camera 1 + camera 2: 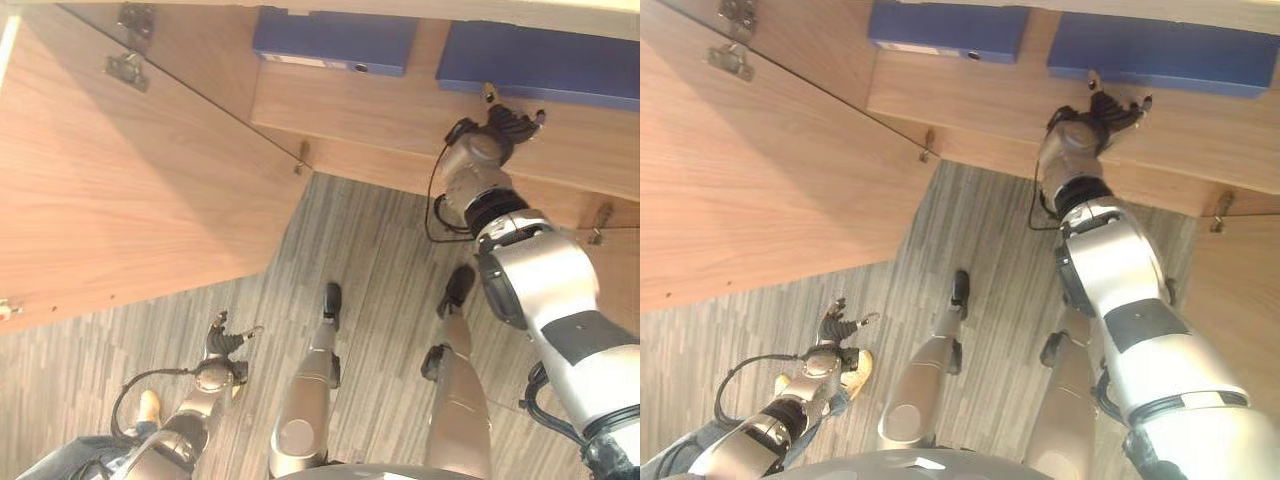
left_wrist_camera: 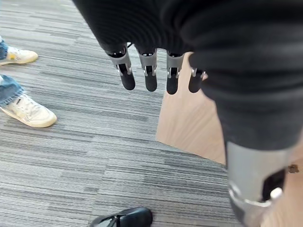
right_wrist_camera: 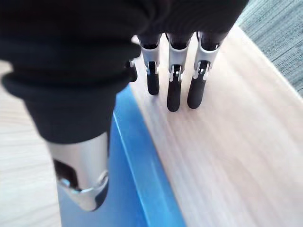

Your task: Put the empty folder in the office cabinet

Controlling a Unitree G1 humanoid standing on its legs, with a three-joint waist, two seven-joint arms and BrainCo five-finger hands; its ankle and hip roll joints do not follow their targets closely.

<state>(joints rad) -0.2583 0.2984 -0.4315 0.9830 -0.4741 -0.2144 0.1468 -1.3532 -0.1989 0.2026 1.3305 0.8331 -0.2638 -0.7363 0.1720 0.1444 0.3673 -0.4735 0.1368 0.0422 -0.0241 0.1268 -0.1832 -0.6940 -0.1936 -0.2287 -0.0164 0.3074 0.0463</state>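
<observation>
Fingers (image 3: 173, 90) of the right hand (image 1: 505, 125) hang straight and released over the cabinet shelf (image 1: 400, 115), grasping nothing, their dark tips just above the bare wood beside a blue folder (image 1: 545, 60). That folder lies flat on the shelf near the hand, and the right wrist view shows its blue edge (image 3: 142, 175) right alongside the thumb. Another blue folder (image 1: 335, 40) lies further to the robot's left on the same shelf; I cannot tell which of the 2 is the empty one. The left hand (image 1: 225, 345) hangs low over the grey carpet (image 1: 370, 240), fingers relaxed and empty, near the open cabinet door (image 1: 120, 180).

Being empty, the folder is probably light, and its board covers look stiff and fairly smooth, so it may slide readily on the wood. Flat fingers on the cover or against its long edge would likely move it best.
</observation>
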